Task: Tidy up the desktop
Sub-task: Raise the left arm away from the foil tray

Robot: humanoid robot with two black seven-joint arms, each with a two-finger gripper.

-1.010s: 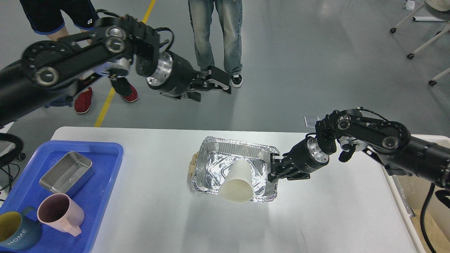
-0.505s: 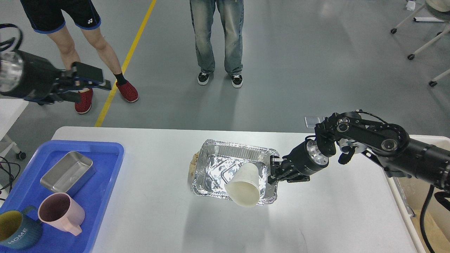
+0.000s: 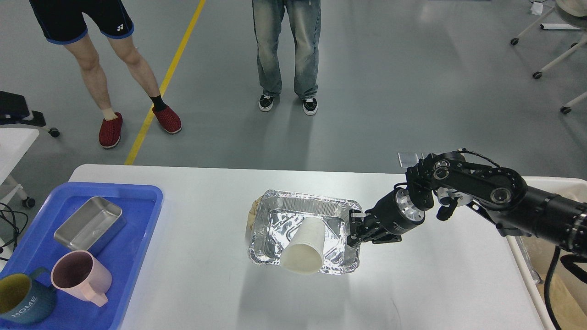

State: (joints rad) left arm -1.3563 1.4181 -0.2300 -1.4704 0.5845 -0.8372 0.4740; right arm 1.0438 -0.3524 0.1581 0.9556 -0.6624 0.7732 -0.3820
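The white-grey desktop (image 3: 206,293) fills the lower part of the head view. A silver foil tray (image 3: 275,220) sits at its middle, tilted, with a shadow under it. A white paper cup (image 3: 303,252) lies on its side in the tray, mouth over the near rim. A brown crumpled paper (image 3: 252,215) pokes out at the tray's left edge. My right gripper (image 3: 355,229) is shut on the foil tray's right rim. My left arm is out of view except for the gripper tips at the left edge.
A blue tray (image 3: 142,201) at the desktop's left end holds a metal box (image 3: 89,224), a pink mug (image 3: 80,277) and a dark mug marked HOME (image 3: 23,307). A bin (image 3: 534,247) stands past the right edge. Two people (image 3: 284,55) stand beyond the far edge.
My left arm swung away to the left and almost left the view. My right gripper shifted the foil tray slightly left, and the cup rolled inside it.
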